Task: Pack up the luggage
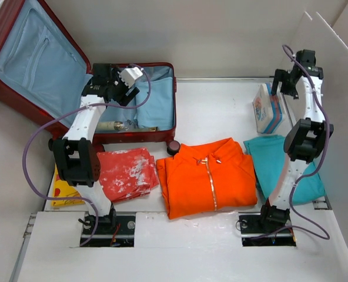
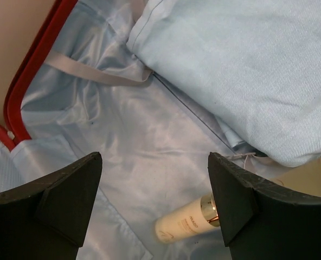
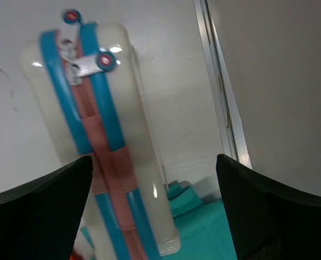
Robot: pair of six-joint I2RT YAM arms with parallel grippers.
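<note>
Both arms [image 1: 87, 120] are white with black joints (purple cables [image 1: 25, 158] looping).

The luggage [image 1: 140, 137] lies open at the back left of the worktop [image 1: 215, 106], with a bottle [image 1: 116, 125] inside. A jacket [image 1: 206, 176] lies before it, a crumpled cloth [image 1: 127, 172] left of the jacket, and a pouch [image 1: 267, 108] stands at the back right.

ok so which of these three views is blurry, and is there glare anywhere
Right wrist view: the softest, with the white zip pouch blurred up close and small white glints on its plastic. Left wrist view: sharper, with a mild sheen on the lining of the luggage. Top external view: evenly lit and crisp, no harsh shadows or glare.
</note>
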